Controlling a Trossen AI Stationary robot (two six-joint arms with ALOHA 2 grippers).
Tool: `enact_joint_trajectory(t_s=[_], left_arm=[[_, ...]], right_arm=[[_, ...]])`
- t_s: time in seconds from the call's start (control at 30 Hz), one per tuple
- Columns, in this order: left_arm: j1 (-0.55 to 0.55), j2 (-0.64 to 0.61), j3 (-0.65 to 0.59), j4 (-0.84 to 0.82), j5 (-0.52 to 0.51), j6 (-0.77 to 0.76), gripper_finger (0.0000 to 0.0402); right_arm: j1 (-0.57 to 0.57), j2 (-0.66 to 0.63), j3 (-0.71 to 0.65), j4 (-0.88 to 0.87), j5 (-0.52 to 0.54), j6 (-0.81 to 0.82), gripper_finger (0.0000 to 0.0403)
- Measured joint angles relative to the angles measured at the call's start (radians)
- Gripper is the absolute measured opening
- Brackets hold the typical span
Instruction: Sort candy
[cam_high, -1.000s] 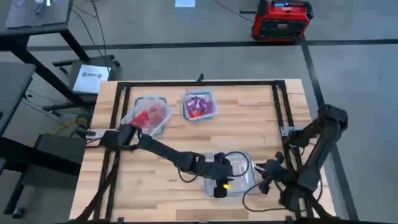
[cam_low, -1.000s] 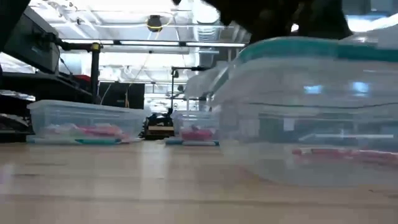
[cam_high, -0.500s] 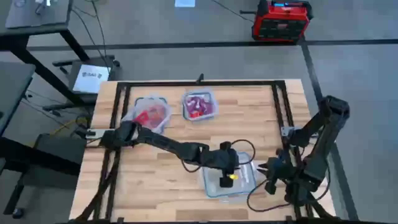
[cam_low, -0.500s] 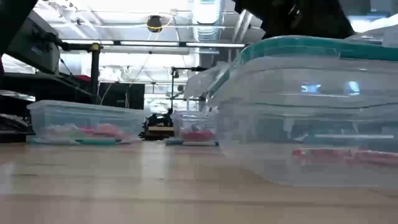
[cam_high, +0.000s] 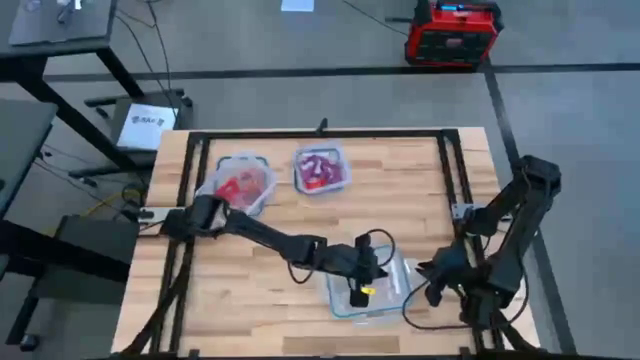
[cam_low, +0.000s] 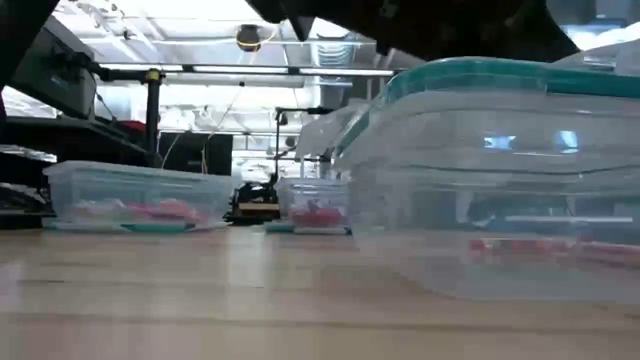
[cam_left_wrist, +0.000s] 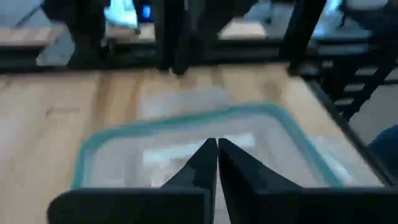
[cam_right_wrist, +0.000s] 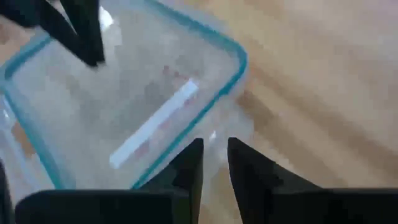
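Red/pink shiny candy (cam_high: 240, 185) in tubs (cam_high: 262, 192)

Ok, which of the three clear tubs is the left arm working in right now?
The near tub, alone at the table's front edge by the right gripper. The left gripper is over it, jaws shut. The other two tubs sit side by side at the back.

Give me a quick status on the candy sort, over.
Left pincer shut over the near clear tub; any catch unseen. Right pincer in the air beside that tub. Sorted candy in the far tubs. Nothing in the way.
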Motion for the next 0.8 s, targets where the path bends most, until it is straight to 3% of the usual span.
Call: enact_joint_trajectory(t_s=[0.3,0.8], left_arm=[[0.001,0.0,-0.004,-0.118,0.006,0.003,0.0],[0.0,0.011,-0.041,-0.119,0.006,0.004,0.0]], right_arm=[[-0.018,0.011,0.0,0.004,-0.012,0.0,0.0063],[-0.066,0.056,0.001,0.046,-0.094,0.003,0.0063]])
